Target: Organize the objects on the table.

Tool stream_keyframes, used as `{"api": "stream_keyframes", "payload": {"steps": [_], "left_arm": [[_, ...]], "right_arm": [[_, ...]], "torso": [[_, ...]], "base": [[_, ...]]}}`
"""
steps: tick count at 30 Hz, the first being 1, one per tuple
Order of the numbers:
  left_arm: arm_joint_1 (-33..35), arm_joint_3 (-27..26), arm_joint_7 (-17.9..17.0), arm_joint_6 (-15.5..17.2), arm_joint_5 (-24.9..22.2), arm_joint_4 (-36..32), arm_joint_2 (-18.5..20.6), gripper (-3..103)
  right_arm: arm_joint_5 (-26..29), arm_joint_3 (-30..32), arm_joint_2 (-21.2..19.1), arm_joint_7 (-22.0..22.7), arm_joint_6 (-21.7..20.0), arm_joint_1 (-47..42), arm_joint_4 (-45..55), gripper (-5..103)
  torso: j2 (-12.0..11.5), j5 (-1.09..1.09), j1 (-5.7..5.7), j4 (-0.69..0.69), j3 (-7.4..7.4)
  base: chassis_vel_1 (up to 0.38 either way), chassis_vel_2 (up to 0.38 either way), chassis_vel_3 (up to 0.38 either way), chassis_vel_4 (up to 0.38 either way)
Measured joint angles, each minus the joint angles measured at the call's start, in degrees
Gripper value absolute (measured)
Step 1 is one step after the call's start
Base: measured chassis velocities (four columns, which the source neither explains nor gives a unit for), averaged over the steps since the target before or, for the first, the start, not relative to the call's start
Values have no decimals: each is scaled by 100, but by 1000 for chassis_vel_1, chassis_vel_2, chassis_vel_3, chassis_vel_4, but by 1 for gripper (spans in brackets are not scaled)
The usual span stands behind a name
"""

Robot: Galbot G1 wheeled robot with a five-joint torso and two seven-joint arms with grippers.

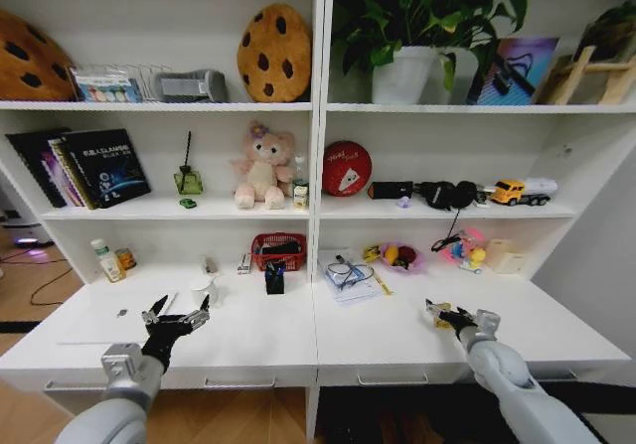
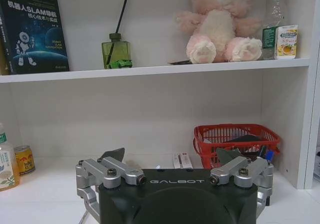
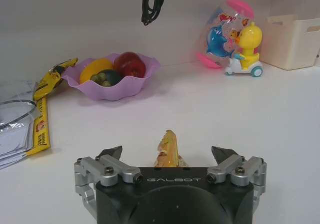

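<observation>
Left gripper (image 1: 177, 317): high over the table (image 1: 258, 340), left of the red basket (image 1: 278, 249); fingers spread wide, holding nothing.
Right gripper (image 1: 444, 315): far to the right of the basket, fingers wide apart with the yellow packet (image 3: 168, 150) between them, not clamped.
Advice: lower straight, keep the packet centred, close slowly so it does not slip.

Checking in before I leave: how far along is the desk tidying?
Barely started. The right gripper sits open around a yellow packet, not yet gripped. The left gripper hovers open over the table. The papers and bottles are left.
</observation>
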Motion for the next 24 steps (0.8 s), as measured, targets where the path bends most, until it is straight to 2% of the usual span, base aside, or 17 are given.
{"api": "stream_keyframes", "payload": {"steps": [1, 3, 6, 7, 9, 10, 14, 16, 19, 20, 21, 22, 23, 24], "left_arm": [[0, 0, 0, 0, 0, 0, 0, 100], [0, 0, 0, 0, 0, 0, 0, 100], [0, 0, 0, 0, 0, 0, 0, 100], [0, 0, 0, 0, 0, 0, 0, 100], [0, 0, 0, 0, 0, 0, 0, 100], [0, 0, 0, 0, 0, 0, 0, 100], [0, 0, 0, 0, 0, 0, 0, 100], [0, 0, 0, 0, 0, 0, 0, 100], [0, 0, 0, 0, 0, 0, 0, 100], [0, 0, 0, 0, 0, 0, 0, 100], [0, 0, 0, 0, 0, 0, 0, 100], [0, 0, 0, 0, 0, 0, 0, 100], [0, 0, 0, 0, 0, 0, 0, 100], [0, 0, 0, 0, 0, 0, 0, 100]], "right_arm": [[-124, -63, 0, -33, 133, 65, -96, 92], [-194, -95, 2, -41, 196, 99, -119, 92], [-242, -144, 16, -30, 220, 125, -108, 77], [-242, -144, 16, -30, 220, 125, -108, 77], [-199, -163, 27, 12, 219, 126, -89, 66], [-199, -163, 27, 12, 219, 126, -89, 66], [-149, -137, 67, 49, 207, 56, -75, 44], [-140, -119, 79, 69, 208, 40, -60, 44], [-126, -108, 100, 100, 211, 33, -28, 32], [-126, -108, 100, 100, 211, 33, -28, 32], [-123, -108, 102, 112, 216, 40, -24, 22], [-108, -108, 102, 131, 222, 52, -11, 16], [-108, -108, 102, 131, 222, 52, -11, 16], [-86, -108, 100, 138, 222, 55, 12, 11]], "torso": [[0, 0, 0, 0, 0], [0, -1, 0, 2, 0], [0, -1, 0, 2, 0], [0, -1, 0, 2, 0], [0, -2, 0, 1, 0], [0, -2, 0, 1, 0], [0, -1, 0, 1, 0], [0, -1, 0, 0, 0], [0, -1, 0, 1, 0], [0, -1, 0, 1, 0], [0, -1, 0, 1, 0], [0, -1, 0, 1, 0], [0, -1, 0, 1, 0], [0, -1, 0, 1, 0]], "base": [[0, 0, 0, 0], [0, 0, 0, 0], [0, 0, 0, 0], [0, 0, 0, 0], [0, 0, 0, 0], [0, 0, 0, 0], [0, 0, 0, 0], [0, 0, 0, 0], [0, 0, 0, 0], [0, 0, 0, 0], [0, 0, 0, 0], [0, 0, 0, 0], [0, 0, 0, 0], [0, 0, 0, 0]]}}
